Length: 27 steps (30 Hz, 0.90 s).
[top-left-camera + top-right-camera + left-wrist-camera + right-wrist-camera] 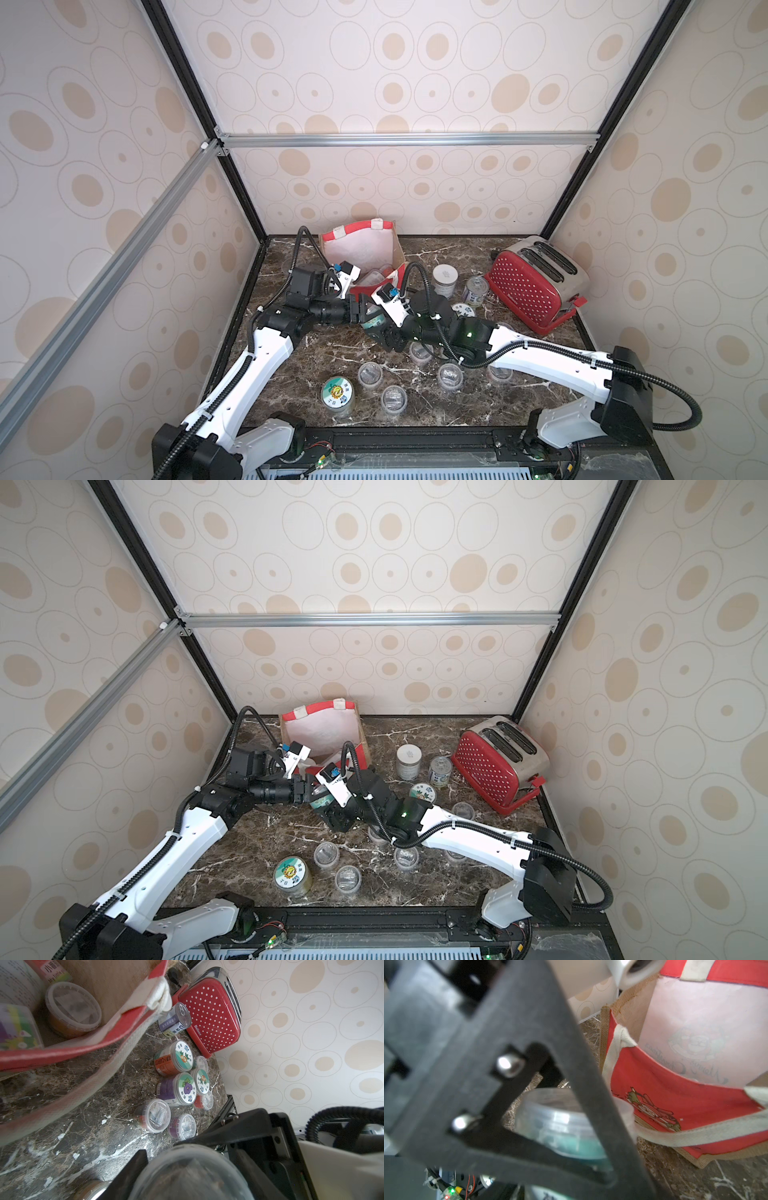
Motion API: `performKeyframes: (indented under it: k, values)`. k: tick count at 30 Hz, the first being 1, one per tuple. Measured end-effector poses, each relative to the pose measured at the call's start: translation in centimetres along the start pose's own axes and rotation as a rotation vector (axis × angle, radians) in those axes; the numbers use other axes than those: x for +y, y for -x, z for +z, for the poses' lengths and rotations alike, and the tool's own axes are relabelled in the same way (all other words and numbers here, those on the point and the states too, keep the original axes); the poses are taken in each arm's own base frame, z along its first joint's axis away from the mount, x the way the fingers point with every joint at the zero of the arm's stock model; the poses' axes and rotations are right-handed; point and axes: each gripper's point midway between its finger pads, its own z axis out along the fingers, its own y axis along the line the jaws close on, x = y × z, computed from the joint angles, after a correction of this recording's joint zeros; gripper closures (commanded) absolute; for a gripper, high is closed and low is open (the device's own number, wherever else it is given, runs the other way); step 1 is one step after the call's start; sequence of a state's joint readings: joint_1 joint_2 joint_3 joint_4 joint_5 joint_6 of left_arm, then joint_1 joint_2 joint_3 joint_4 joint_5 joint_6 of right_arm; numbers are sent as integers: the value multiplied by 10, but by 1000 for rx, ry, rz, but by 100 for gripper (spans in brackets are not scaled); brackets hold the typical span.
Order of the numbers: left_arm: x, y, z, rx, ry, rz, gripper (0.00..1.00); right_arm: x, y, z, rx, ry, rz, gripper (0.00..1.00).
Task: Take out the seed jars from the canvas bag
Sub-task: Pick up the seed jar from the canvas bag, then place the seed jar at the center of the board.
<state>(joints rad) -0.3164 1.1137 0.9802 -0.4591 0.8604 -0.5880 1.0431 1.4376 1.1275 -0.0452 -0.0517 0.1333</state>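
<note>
Centrally, just in front of the bag (358,249), a teal jar (372,323) is found between the two claws, which are brought tip to tip. The left claw (362,316) is closing round the teal jar: in the left wrist view its clear lid (187,1172) is seen filling the gap between the fingers (133,1169). Whether the right claw (388,338) is gripping the jar or merely standing beside it cannot be told; in the right wrist view the jar is half hidden behind a black frame (529,1076).

The bag is set at the back of the counter (316,361), left of the toaster (536,282), with its mouth open and the white lining shown. An orange cup (72,1009) with a clear lid is seen inside it.

Other jars are spread over the counter. A sticker-lidded jar (337,392) is placed near the front edge, with clear cups (370,374) close by. A white-lidded jar (444,277) and a tin (476,291) are stood between bag and toaster. More sticker-lidded jars are clustered near the toaster, among them a carrot jar (176,1059) and a purple jar (178,1089).
</note>
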Motion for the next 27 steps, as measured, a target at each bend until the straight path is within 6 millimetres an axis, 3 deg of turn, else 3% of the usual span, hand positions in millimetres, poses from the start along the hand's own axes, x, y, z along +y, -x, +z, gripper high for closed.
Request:
performKeyframes:
  k: [7, 13, 19, 27]
  values:
    - [16, 8, -8, -74, 123, 5, 39, -8, -5, -4, 11, -51, 23, 7]
    - [42, 15, -29, -197, 311, 13, 39, -20, -9, -26, -13, -116, 66, 3]
    - [96, 1, -46, -293, 542, -52, 38, -26, -1, -36, -44, -140, 100, 2]
    - [167, -28, -71, -434, 812, -181, 39, -34, -13, -41, -31, -161, 131, 2]
